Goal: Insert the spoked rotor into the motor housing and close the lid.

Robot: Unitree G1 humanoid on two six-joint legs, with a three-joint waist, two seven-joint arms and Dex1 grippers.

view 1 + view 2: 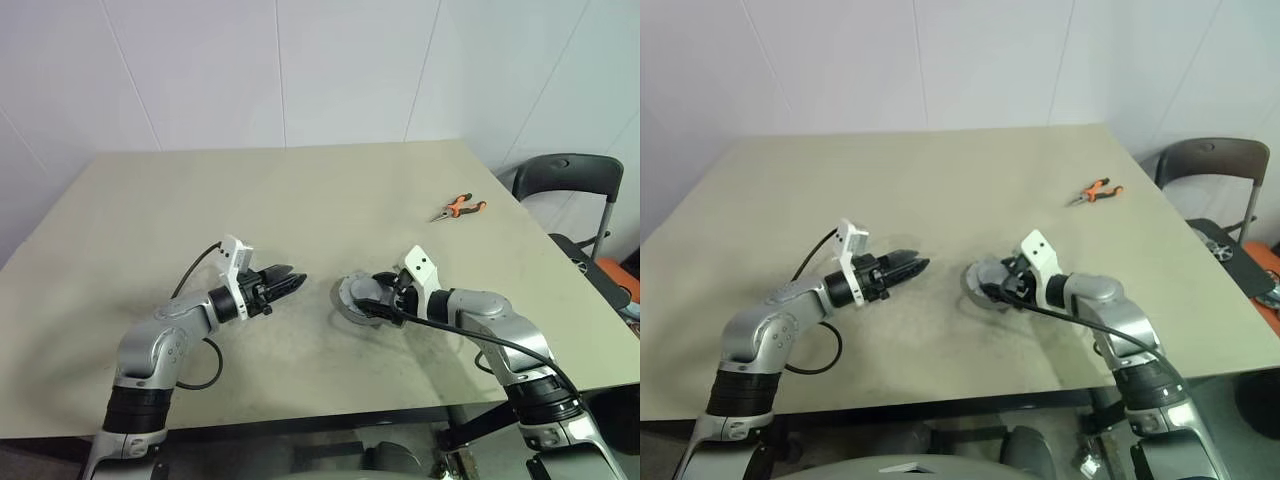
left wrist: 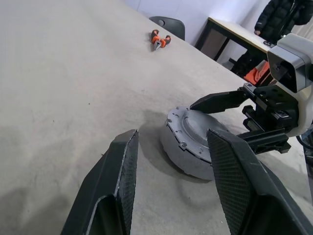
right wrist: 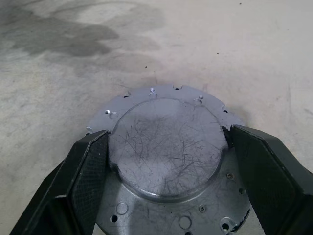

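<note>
The lid point(image 3: 166, 147), a grey round cap with its plain scratched face up, lies on the table point(image 1: 300, 190) right of centre. It rests on a thicker round body point(image 2: 188, 164), the motor housing, whose inside it covers. My right gripper point(image 3: 168, 132) reaches over the lid, and its two black fingers press against either side of the raised middle. My left gripper point(image 1: 298, 280) hovers open a short way left of the lid, pointing at it, with nothing between its fingers point(image 2: 122, 166). The spoked rotor is hidden.
Orange-handled pliers point(image 1: 458, 207) lie at the table's far right. A dark chair point(image 1: 570, 180) stands beyond the right edge. In the left wrist view a person in a dark jacket point(image 2: 283, 19) stands behind another table point(image 2: 234, 32).
</note>
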